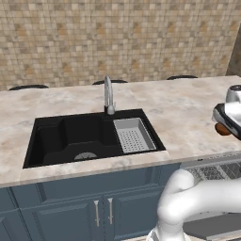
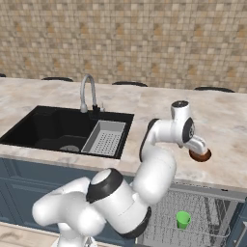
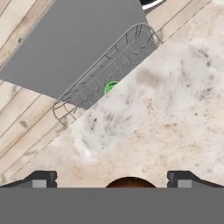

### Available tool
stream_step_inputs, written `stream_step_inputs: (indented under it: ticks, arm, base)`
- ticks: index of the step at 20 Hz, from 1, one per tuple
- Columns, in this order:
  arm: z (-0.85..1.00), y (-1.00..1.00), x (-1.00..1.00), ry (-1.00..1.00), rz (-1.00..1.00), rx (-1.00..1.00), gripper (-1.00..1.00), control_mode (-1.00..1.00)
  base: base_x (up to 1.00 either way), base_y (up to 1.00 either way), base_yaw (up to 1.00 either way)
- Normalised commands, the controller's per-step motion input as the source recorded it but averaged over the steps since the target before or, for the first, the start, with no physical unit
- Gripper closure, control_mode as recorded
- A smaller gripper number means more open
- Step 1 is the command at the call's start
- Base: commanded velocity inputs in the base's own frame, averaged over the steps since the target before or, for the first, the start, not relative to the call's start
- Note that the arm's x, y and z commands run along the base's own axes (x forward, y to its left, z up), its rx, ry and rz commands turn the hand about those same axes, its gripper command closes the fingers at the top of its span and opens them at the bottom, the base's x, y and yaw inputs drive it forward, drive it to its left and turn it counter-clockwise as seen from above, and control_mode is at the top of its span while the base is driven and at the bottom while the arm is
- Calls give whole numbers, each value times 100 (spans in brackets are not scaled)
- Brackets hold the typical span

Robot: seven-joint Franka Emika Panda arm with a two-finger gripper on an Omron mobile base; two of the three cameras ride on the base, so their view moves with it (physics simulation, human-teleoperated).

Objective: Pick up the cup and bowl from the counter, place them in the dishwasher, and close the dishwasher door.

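Note:
The reddish-brown bowl (image 2: pixel 200 155) sits on the beige marbled counter (image 2: pixel 223 120) near its front edge, above the dishwasher. My gripper (image 2: pixel 197 145) hangs just over it, pointing down, jaws open and wide apart with nothing held. In the hand view the bowl (image 3: pixel 130 182) peeks in at the bottom between the fingertips of the gripper (image 3: pixel 113 179). The green cup (image 2: pixel 183 219) stands upright in the dishwasher's pulled-out wire rack (image 2: pixel 202 212); its green rim (image 3: pixel 110 86) shows past the counter edge. The dishwasher door (image 3: pixel 74 39) lies folded down flat. In the left base view the bowl (image 1: pixel 222 129) shows under the gripper (image 1: pixel 229 121).
A black sink (image 1: pixel 80 136) with a steel tap (image 1: pixel 108 96) and a grey strainer insert (image 1: pixel 134 135) lies to the left of the arm. Dark blue cabinet doors (image 1: pixel 94 207) run below it. A tiled wall backs the counter.

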Motion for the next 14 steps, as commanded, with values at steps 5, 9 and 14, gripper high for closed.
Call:
stream_step_inputs:
  ticks: [5, 9, 14]
  arm:
    - [0, -35, 12, -2, 0, 0, -100, -100]
    - [0, -13, 7, -5, 0, 4, -100, -100]
    - [-9, -1, 1, -5, 0, 3, -100, -100]
  base:
    - [0, 0, 0]
    - [0, 0, 0]
    - [0, 0, 0]
